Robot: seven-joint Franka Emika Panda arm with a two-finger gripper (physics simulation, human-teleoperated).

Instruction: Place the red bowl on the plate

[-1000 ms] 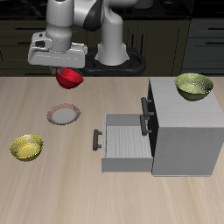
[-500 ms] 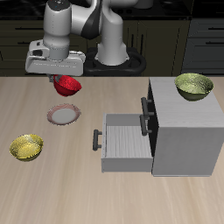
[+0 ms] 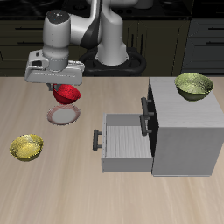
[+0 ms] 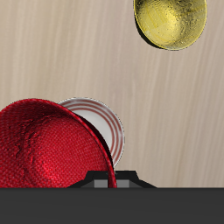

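The glossy red bowl (image 3: 66, 94) hangs tilted just above the plate (image 3: 64, 116), held by my gripper (image 3: 59, 80), which is shut on its rim. In the wrist view the red bowl (image 4: 48, 144) fills much of the frame and hides part of the plate (image 4: 103, 122), whose pinkish-brown rim and pale centre peek out beside it. The gripper's fingertips show on either side of the bowl's rim.
A yellow-green bowl (image 3: 26, 147) (image 4: 171, 21) lies on the table nearer the front edge. An olive-green bowl (image 3: 193, 86) sits on top of the grey cabinet (image 3: 185, 131), whose drawer (image 3: 124, 140) is pulled out toward the plate.
My gripper has carried the red bowl forward and down, from behind the plate to just over it.
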